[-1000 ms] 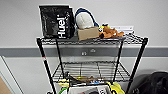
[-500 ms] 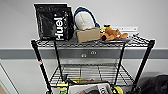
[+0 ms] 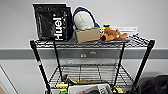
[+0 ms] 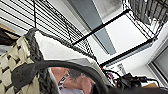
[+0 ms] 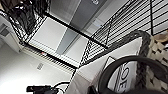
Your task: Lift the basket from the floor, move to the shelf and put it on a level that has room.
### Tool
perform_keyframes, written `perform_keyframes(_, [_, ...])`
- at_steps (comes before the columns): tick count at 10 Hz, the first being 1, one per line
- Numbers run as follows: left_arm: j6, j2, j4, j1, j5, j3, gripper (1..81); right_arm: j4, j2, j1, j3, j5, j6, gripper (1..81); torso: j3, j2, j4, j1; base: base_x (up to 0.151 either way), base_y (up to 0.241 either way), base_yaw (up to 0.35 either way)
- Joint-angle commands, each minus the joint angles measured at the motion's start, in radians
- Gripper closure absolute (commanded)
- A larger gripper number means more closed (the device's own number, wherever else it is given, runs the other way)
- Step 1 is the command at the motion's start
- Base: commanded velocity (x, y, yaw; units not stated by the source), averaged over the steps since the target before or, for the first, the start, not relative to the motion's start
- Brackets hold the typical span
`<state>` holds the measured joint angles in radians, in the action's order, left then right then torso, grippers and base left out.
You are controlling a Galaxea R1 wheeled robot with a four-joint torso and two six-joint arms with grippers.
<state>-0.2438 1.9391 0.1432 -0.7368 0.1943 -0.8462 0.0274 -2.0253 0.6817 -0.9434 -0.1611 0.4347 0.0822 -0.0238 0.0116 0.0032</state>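
Note:
The shelf [image 3: 40, 65] stands right in front of me, a black wire rack against a grey wall. Its second level [image 3: 100, 72] is a bare wire grid. The basket [image 3: 90, 89] is raised off the floor at the head view's bottom edge, just in front of that level, a magazine showing inside. Black parts of my left gripper [image 3: 62, 86] and right gripper [image 3: 117, 90] flank it. In the left wrist view the basket [image 4: 15, 62] shows a cream woven side, dark rim and dark handle. From the right wrist, the basket [image 5: 157, 52] lies beside the wire tier.
The top tier carries a black bag [image 3: 53, 22], a white and blue plush [image 3: 83, 20], a brown cardboard box [image 3: 87, 35] and an orange toy [image 3: 112, 34]. A dark bag [image 3: 156, 85] sits low at the right of the rack. The wall is close behind.
The whole head picture has shifted slightly and the rack shows a little larger, so the camera has moved closer. The basket stays at the bottom edge.

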Motion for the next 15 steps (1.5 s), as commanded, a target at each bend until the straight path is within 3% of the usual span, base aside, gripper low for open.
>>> perform_keyframes(1, [-0.006, -0.055, -0.031, 0.207, 0.024, 0.101, 81.1, -0.029, 0.02, -0.174, 0.075, -0.055, 0.001, 81.1, 0.0, 0.0, 0.0, 0.0, 0.0, 0.0, 0.0])
perform_keyframes(7, [-0.118, -0.071, -0.024, 0.398, 0.001, 0.09, 81.1, -0.106, 0.02, -0.314, 0.077, -0.037, 0.001, 81.1, 0.0, 0.0, 0.0, 0.0, 0.0, 0.0, 0.0])
perform_keyframes(15, [-0.155, 0.041, 0.075, 0.613, -0.139, -0.062, 81.1, -0.187, -0.046, -0.497, -0.058, 0.054, 0.003, 81.1, 0.0, 0.0, 0.0, 0.0, 0.0, 0.0, 0.0])
